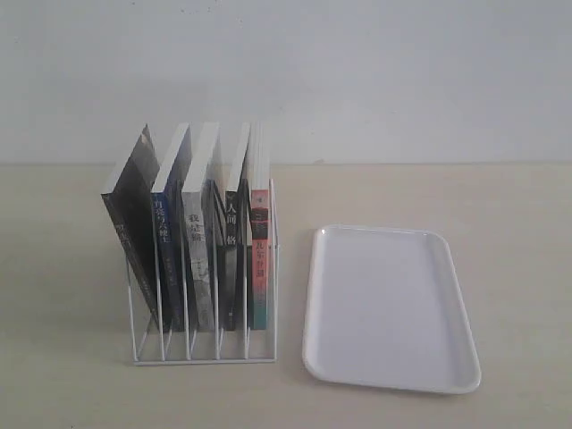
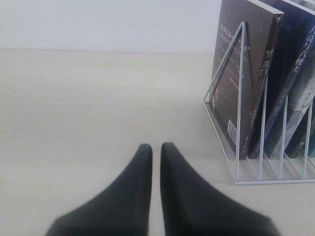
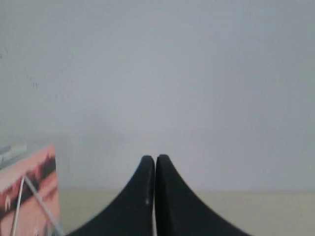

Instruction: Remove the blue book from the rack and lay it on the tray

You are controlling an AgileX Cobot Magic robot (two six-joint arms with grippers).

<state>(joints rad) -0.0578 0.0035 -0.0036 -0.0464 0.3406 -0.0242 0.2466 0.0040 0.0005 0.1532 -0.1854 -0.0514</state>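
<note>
Book, blue book (image 1: 168, 234), standing in second slot from left of rack (image 1: 206, 360), long axis upright, leaning left, spine facing exterior camera. White Chinese spine characters too blurred for reading. Tray (image 1: 384, 308) lying just right of rack. I'm seeing left end effector (image 2: 156, 146) and right end effector (image 3: 155, 157) closed, gripping nothing.

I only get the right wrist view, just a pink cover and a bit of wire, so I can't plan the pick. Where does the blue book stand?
Observer: The blue book stands upright in the rack, second from the left in the exterior view.
Operator: And where is the tray?
Observer: The tray lies flat to the right of the rack, apart from it, with nothing on it.
</note>
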